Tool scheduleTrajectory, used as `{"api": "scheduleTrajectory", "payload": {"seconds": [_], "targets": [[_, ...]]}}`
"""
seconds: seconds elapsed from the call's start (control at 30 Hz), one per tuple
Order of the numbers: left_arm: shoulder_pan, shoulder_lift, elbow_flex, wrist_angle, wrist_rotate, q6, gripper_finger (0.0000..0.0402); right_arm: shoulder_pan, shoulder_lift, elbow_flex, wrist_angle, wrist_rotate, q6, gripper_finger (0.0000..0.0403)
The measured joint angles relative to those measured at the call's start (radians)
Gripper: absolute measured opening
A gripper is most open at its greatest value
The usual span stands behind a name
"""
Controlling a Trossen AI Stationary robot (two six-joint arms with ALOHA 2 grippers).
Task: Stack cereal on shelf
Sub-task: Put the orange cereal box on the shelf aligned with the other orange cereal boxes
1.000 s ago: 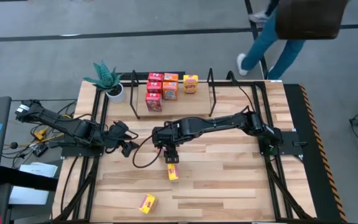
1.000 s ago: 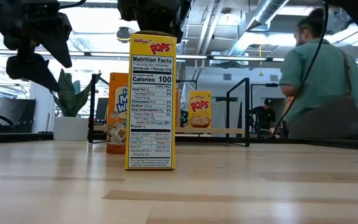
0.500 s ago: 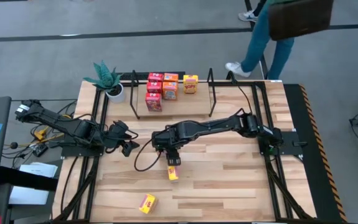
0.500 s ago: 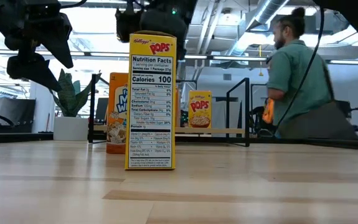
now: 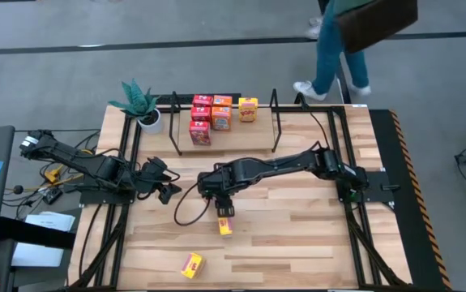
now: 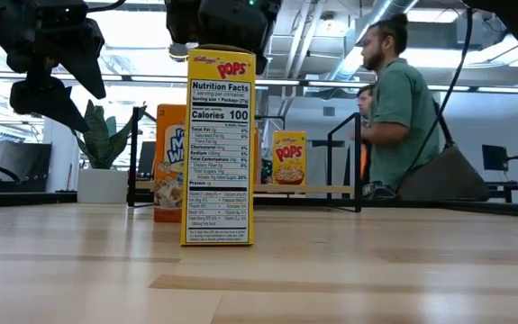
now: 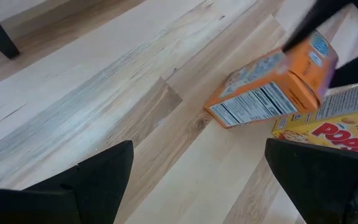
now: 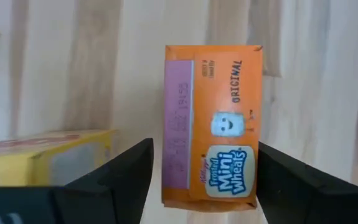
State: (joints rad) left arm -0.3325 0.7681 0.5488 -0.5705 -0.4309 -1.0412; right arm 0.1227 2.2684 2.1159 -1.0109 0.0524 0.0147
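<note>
Orange cereal box (image 8: 213, 124) is straddled by right hand (image 8: 207, 171) – fingers unclenched, no contact seen – long axis running along the fingers.

In the high view the right gripper (image 5: 224, 210) covers most of the orange box (image 5: 224, 212) near the middle of the counter (image 5: 297, 243); whether its fingers touch the box cannot be told. In the low view the yellow box (image 6: 219, 148) hides part of the orange one behind it. The prints on the boxes in the shelf (image 5: 275, 122) at the far edge are too small to read. The passing person (image 5: 342, 40) is cut off by the frame's top.
</note>
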Motion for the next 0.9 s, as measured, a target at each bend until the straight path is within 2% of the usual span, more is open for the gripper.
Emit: {"api": "scheduleTrajectory", "payload": {"seconds": [0.27, 0.67, 0.9], "targets": [[0.000, 0.000, 0.000, 0.000, -0.016, 0.000, 0.0355, -0.001, 0.000, 0.047, -0.031, 0.004, -0.013, 0.0223], [0.000, 0.000, 0.000, 0.000, -0.021, -0.011, 0.0355, -0.005, -0.008, 0.052, -0.036, 0.001, -0.043, 0.0122], [0.000, 0.000, 0.000, 0.004, -0.020, -0.017, 0.0355, -0.034, -0.114, 0.053, -0.075, -0.007, -0.093, 0.0113]]}}
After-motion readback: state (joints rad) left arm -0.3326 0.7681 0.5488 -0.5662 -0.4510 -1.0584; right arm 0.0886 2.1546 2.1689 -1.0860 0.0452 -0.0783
